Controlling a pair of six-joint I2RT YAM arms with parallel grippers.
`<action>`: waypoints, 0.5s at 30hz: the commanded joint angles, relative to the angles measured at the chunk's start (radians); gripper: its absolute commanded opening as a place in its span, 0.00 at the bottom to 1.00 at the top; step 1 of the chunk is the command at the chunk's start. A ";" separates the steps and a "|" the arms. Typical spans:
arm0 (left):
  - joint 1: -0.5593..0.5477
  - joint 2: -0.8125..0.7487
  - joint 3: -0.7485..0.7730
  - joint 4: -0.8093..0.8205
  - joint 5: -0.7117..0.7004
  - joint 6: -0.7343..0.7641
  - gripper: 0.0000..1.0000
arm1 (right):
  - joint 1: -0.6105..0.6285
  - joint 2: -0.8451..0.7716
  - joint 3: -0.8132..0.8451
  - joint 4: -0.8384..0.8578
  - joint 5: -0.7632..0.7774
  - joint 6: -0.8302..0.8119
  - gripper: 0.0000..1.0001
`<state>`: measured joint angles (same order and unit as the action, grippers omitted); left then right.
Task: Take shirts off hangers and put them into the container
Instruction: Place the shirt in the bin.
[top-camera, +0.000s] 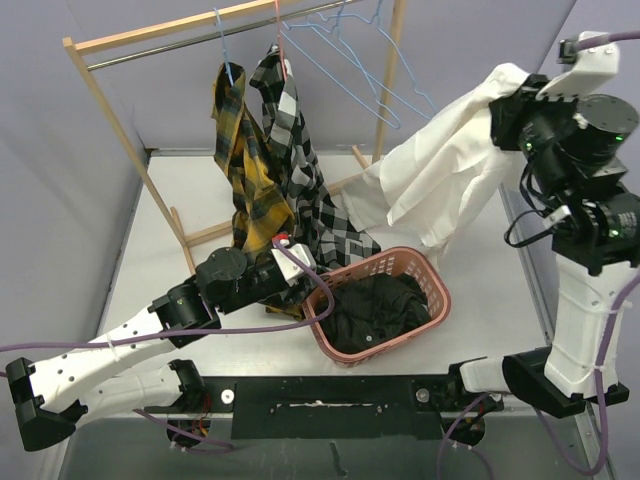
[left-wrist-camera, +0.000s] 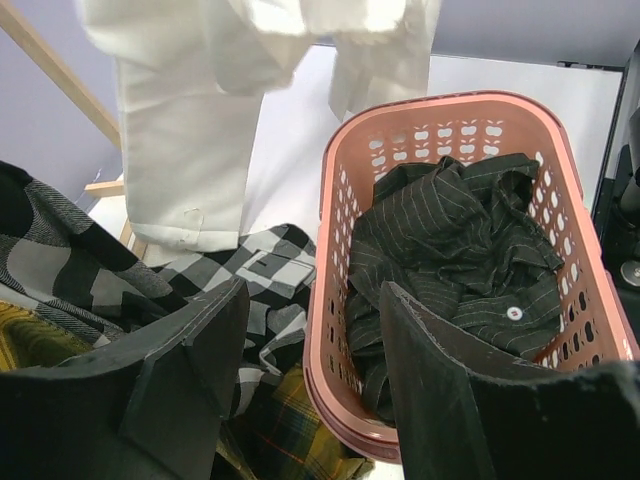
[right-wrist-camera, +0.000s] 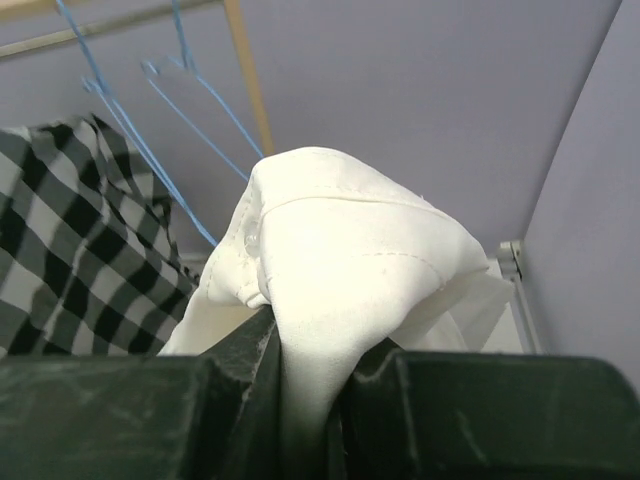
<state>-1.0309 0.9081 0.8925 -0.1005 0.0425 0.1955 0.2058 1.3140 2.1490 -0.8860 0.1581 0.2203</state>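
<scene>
High at the right, my right gripper (top-camera: 507, 108) (right-wrist-camera: 310, 350) is shut on a bunched fold of the white shirt (top-camera: 440, 170) (right-wrist-camera: 340, 240), which hangs off any hanger above the table. The pink container (top-camera: 440, 290) (left-wrist-camera: 440, 105) holds the crumpled black striped shirt (top-camera: 375, 310) (left-wrist-camera: 460, 250). My left gripper (top-camera: 305, 278) (left-wrist-camera: 315, 340) is open above the container's left rim. The yellow plaid shirt (top-camera: 240, 150) hangs on a blue hanger (top-camera: 222, 45). The black-and-white check shirt (top-camera: 295, 140) hangs on a pink-red hanger (top-camera: 279, 40).
The wooden rack (top-camera: 110, 120) with its metal rail crosses the back, and two bare blue hangers (top-camera: 350, 60) hang on it toward the right. The tails of the check and plaid shirts drape onto the table against the container's left side (left-wrist-camera: 270, 270).
</scene>
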 joint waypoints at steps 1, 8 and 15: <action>-0.006 0.002 0.012 0.071 0.005 -0.004 0.53 | 0.013 0.074 0.317 -0.114 -0.006 -0.066 0.00; -0.005 0.005 0.012 0.069 0.000 0.000 0.53 | 0.013 0.021 0.391 0.006 -0.107 -0.037 0.00; -0.006 0.002 0.011 0.071 0.000 0.002 0.53 | 0.002 -0.061 0.341 0.071 -0.413 0.118 0.00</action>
<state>-1.0328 0.9150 0.8925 -0.1005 0.0422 0.1959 0.2165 1.2984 2.5149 -0.9459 -0.0189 0.2348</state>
